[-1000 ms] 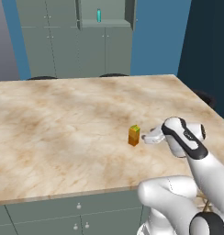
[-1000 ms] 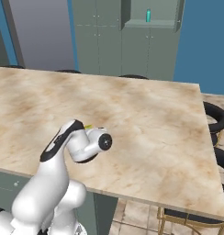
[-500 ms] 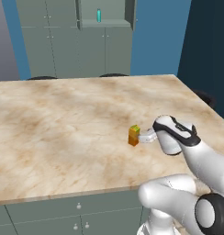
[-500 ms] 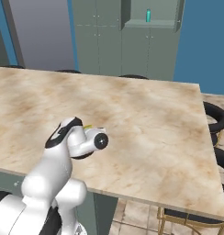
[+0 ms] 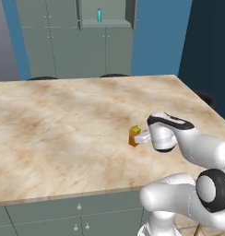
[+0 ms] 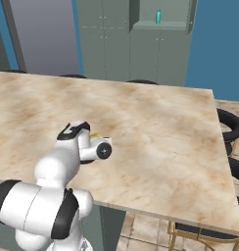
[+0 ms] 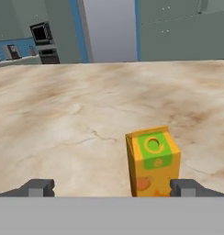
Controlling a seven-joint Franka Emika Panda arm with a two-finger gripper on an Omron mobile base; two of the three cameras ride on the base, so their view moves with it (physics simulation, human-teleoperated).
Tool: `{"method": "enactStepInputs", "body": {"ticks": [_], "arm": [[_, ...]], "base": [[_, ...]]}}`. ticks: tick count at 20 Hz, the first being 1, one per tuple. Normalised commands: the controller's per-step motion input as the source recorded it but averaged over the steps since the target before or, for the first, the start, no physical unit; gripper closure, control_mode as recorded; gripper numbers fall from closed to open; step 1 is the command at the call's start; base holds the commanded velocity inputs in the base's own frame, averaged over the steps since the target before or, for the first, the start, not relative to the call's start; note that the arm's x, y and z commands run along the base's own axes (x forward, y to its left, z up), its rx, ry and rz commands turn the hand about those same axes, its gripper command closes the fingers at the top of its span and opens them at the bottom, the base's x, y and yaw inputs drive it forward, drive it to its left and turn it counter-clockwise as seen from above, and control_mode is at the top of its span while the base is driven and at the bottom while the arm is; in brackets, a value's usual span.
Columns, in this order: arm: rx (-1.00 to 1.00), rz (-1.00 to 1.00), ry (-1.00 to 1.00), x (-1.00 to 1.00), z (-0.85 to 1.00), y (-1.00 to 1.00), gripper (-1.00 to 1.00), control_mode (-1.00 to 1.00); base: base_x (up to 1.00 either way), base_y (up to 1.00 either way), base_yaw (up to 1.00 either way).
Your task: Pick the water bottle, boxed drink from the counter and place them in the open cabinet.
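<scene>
From the left base camera, the small orange carton with a yellow-green gabled top [image 5: 134,136] stands upright on the beige-and-brown marbled stone desk [image 5: 63,124], toward its near right. The white arm's end effector [image 5: 141,137] lies level with it, reaching in from three o'clock, apparently lined up for a sideways grasp. The slim teal bottle [image 5: 99,15] already stands on a shelf of the tall grey-green open cabinet [image 5: 128,14] at twelve o'clock.

From the right base camera, the arm covers most of the carton; a yellow-green sliver [image 6: 94,135] peeks out at its one o'clock.

From the hand camera, the jaws stand wide apart, empty. The carton sits just beyond the fingertips [image 7: 38,187], its right edge behind the right one.
</scene>
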Motion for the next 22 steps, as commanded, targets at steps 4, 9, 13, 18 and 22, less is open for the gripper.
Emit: {"method": "enactStepInputs", "body": {"ticks": [4,9,13,18,22], "arm": [[0.02,-0.01,0.0,0.11,-0.04,-0.06,-1.0,-1.0],[0.03,0.0,0.0,0.05,-0.1,-0.05,-1.0,-1.0],[0.01,0.0,0.0,0.09,-0.07,-0.12,-1.0,-1.0],[0.0,-0.02,0.01,0.0,0.0,-0.13,-1.0,-1.0],[0.0,-0.02,0.0,-0.02,0.0,-0.06,-1.0,-1.0]], "base": [[0.0,0.0,0.0],[0.0,0.0,0.0],[0.0,0.0,0.0],[0.0,0.0,0.0],[0.0,0.0,0.0]]}}
